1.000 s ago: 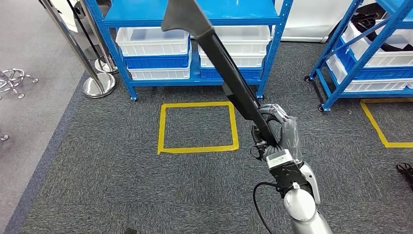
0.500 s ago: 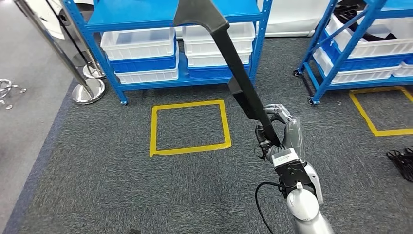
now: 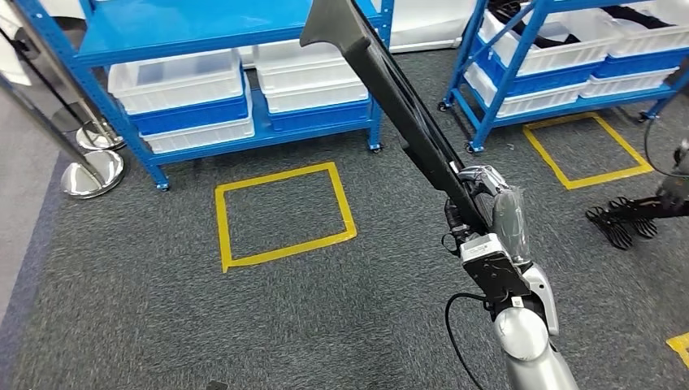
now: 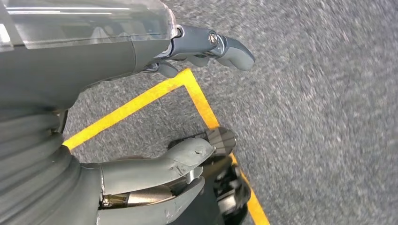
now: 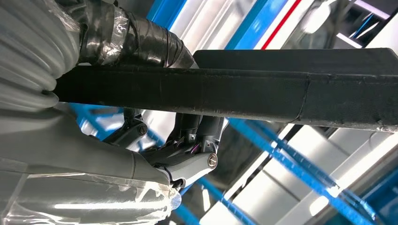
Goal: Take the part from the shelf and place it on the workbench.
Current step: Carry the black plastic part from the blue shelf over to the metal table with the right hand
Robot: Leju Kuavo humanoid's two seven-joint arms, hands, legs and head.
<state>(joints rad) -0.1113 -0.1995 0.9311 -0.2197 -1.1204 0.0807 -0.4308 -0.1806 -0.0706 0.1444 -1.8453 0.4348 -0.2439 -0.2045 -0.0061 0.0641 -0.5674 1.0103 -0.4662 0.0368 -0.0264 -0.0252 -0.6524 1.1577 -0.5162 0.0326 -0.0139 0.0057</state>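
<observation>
One long black part (image 3: 390, 97) juts up and forward from the right hand (image 3: 479, 215), which grips its lower end; left hand (image 4: 141, 93) hangs empty, fingers apart.

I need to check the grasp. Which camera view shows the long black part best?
The head view: the long black part shows from its wide end down to the right hand gripping it. The right wrist view shows a close stretch at the fingers.

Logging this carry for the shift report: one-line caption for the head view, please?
Right robot hand grips a long black plastic part angled over grey carpet, blue shelves ahead.
</observation>
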